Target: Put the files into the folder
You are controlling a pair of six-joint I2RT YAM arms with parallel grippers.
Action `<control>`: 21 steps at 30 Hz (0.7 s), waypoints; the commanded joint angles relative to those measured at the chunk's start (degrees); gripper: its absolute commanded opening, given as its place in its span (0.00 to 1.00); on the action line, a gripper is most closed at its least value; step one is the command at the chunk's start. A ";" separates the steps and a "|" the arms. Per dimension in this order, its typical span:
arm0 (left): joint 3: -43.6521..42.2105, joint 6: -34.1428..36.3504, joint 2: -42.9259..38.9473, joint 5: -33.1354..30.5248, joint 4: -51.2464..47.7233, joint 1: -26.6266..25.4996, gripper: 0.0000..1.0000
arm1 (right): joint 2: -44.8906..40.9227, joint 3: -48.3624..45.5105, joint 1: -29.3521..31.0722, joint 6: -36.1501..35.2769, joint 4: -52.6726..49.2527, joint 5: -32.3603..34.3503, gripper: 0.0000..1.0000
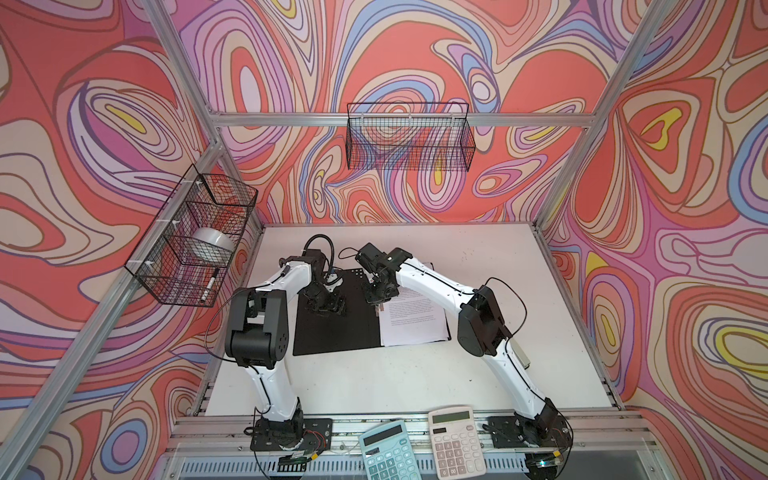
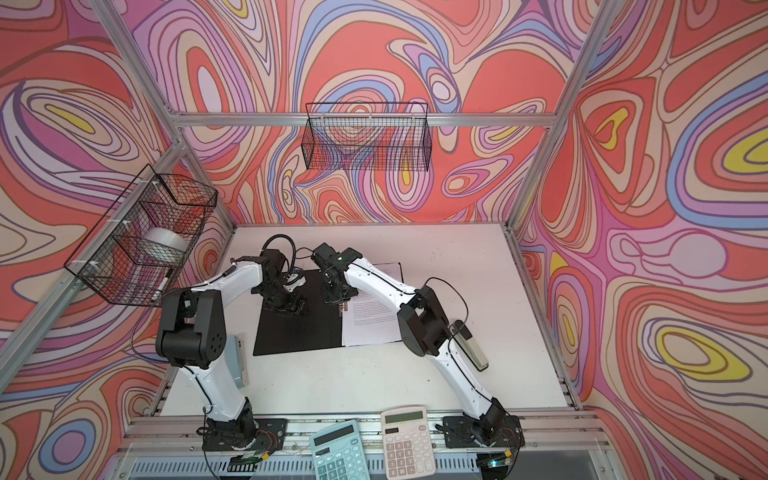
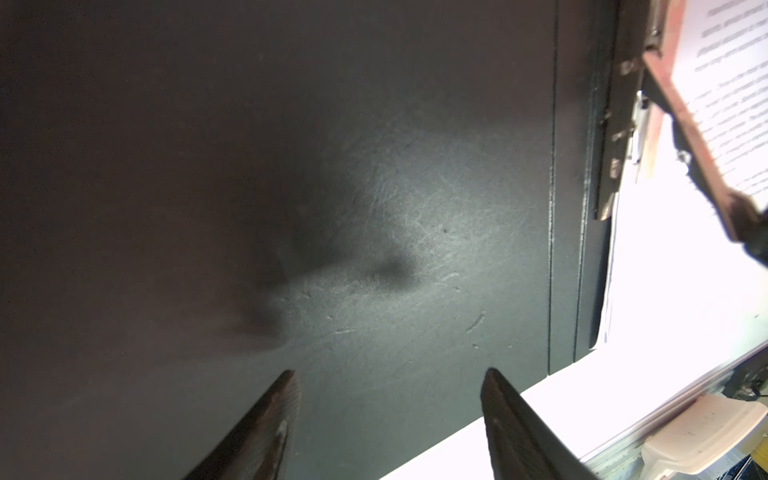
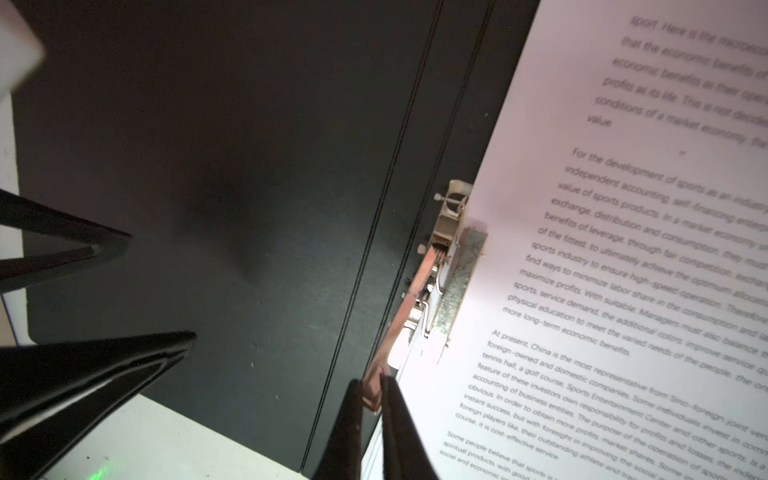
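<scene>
The folder (image 1: 332, 332) (image 2: 299, 332) lies open on the table, black inside up. White printed files (image 1: 415, 320) (image 2: 374, 328) (image 4: 623, 249) rest on its right half, their edge under the metal spine clip (image 4: 453, 249). My right gripper (image 1: 379, 307) (image 2: 341, 307) (image 4: 371, 386) is shut on the tip of the clip's copper-coloured lever (image 4: 415, 291) (image 3: 698, 153), which stands lifted at an angle. My left gripper (image 1: 326, 309) (image 2: 286, 309) (image 3: 390, 372) (image 4: 161, 286) is open just over the bare left cover (image 3: 374, 208), nothing between its fingers.
Two calculators, a blue one (image 1: 384, 451) and a white one (image 1: 455, 440), sit on the front rail. A wire basket (image 1: 195, 241) on the left wall holds a tape roll (image 1: 212, 245) and a marker (image 1: 210, 284). Another basket (image 1: 409, 137) hangs at the back.
</scene>
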 commanded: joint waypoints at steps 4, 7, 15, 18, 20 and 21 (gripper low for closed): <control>1.19 0.12 0.60 -0.11 -1.14 0.49 0.70 | 1.85 -1.48 -0.38 -1.08 -2.27 1.88 0.11; 1.10 0.19 0.76 0.00 -1.05 0.58 0.70 | 2.04 -1.57 -0.34 -1.40 -2.53 2.18 0.11; 0.61 0.39 0.78 0.31 -0.80 1.02 0.70 | 3.11 -1.67 -0.39 -1.71 -3.16 2.42 0.11; 0.61 0.55 0.90 0.44 -0.86 1.19 0.70 | 3.64 -1.63 -0.38 -1.80 -3.48 2.41 0.11; 0.57 0.63 0.97 0.48 -0.80 1.20 0.70 | 3.85 -1.79 -0.35 -1.88 -3.51 2.55 0.11; 0.57 0.65 1.08 0.46 -0.76 1.28 0.70 | 3.94 -1.79 -0.40 -1.89 -3.58 2.63 0.11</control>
